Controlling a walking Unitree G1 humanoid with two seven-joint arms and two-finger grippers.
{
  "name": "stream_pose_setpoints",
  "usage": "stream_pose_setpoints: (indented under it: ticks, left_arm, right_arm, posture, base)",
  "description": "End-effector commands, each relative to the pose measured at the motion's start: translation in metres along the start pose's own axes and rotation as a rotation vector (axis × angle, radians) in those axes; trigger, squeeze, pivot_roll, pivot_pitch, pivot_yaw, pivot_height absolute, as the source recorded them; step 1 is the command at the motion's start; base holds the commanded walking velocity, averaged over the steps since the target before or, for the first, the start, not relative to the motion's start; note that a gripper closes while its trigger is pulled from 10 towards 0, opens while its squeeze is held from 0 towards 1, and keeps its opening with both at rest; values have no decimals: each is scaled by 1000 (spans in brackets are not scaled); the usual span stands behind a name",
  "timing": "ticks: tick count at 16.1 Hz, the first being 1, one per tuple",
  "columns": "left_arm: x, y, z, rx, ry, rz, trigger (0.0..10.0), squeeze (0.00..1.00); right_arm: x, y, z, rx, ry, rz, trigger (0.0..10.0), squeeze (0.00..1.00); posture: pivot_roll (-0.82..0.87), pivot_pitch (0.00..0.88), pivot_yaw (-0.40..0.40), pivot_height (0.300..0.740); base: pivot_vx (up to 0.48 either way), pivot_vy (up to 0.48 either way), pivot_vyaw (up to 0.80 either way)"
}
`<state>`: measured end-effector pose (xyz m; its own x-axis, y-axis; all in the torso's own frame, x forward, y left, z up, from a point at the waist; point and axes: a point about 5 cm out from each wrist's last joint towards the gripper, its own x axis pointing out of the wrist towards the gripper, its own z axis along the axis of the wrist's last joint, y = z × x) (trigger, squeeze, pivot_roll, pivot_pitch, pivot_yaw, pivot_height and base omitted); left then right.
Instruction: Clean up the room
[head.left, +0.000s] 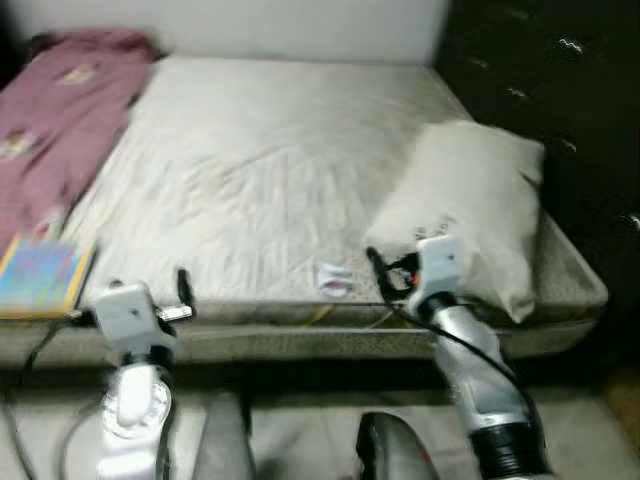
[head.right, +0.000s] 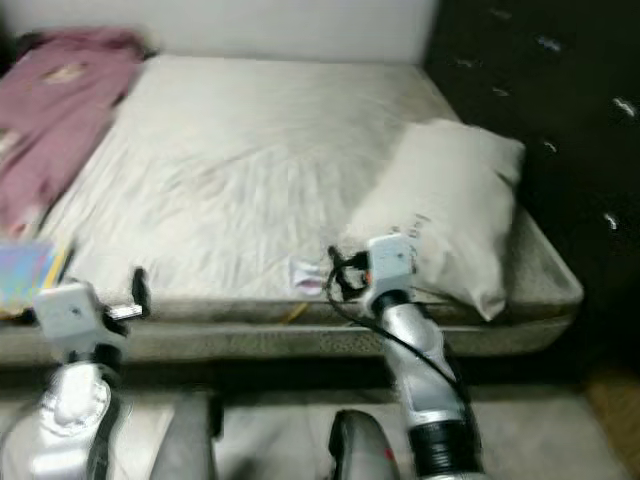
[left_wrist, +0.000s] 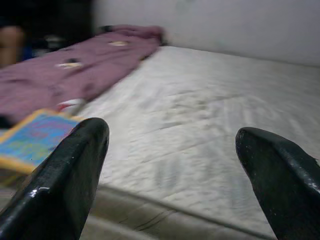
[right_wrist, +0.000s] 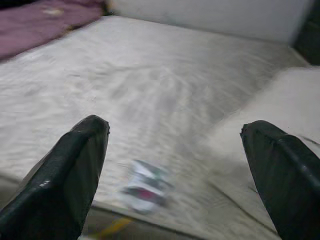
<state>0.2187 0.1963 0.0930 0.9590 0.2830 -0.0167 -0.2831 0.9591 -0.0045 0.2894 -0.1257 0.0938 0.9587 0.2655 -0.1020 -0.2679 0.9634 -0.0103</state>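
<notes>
A small white and red wrapper lies on the white mattress near its front edge. To its right my right gripper hovers open over that edge, with nothing between its fingers; the wrapper sits just below and ahead of them. A white pillow lies askew at the bed's right front corner, right beside that arm. My left gripper is open too, held low at the bed's left front. A colourful book rests on the left front edge. A purple blanket is bunched along the left side.
A dark cabinet stands close along the bed's right side. A pale wall runs behind the head of the bed. Light floor shows below the bed's front edge, by my own body.
</notes>
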Motion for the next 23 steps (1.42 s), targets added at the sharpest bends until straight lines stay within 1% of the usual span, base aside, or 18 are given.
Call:
stream_pose_setpoints:
  ticks: [1, 7, 12, 16, 19, 20, 21, 23]
  left_arm:
    - [3, -3, 5, 1, -16, -14, 10000, 0]
    - [4, -5, 5, -8, -13, -29, 10000, 0]
    - [4, -6, 5, -12, -11, -35, 10000, 0]
    - [4, -6, 7, -23, -30, -28, 10000, 0]
    - [4, -7, 9, -31, -41, -40, 10000, 0]
    - [4, -7, 8, -33, -40, -42, 10000, 0]
    - [4, -8, 8, -36, -40, -48, 10000, 0]
    - [4, -8, 8, -35, -40, -52, 10000, 0]
  right_arm:
    - [3, 0, 8, -3, -27, 3, 10000, 0]
    - [4, 0, 7, 30, -28, 17, 10000, 0]
    - [4, 1, 7, 24, -31, 21, 10000, 0]
    - [4, 2, 6, 16, -24, 39, 10000, 0]
    - [5, 5, 6, -27, -24, 64, 10000, 0]
    - [5, 6, 6, -26, -28, 69, 10000, 0]
    - [4, 7, 6, -38, -27, 72, 10000, 0]
    - [5, 7, 5, -23, -24, 72, 10000, 0]
  posture:
    - [9, 0, -81, 643]
    - [8, 0, -82, 638]
    - [7, 0, -82, 583]
    - [7, 0, -84, 583]
    - [8, 0, -85, 583]
    - [9, 0, -85, 583]
    - [11, 0, -86, 583]
    - [13, 0, -86, 583]
  base:
    - [0, 0, 581]
    - [0, 0, 0]
    - [0, 0, 0]
    - [0, 0, 0]
    - [0, 0, 0]
    - [0, 0, 0]
    - [0, 0, 800]
    - [244, 0, 606]
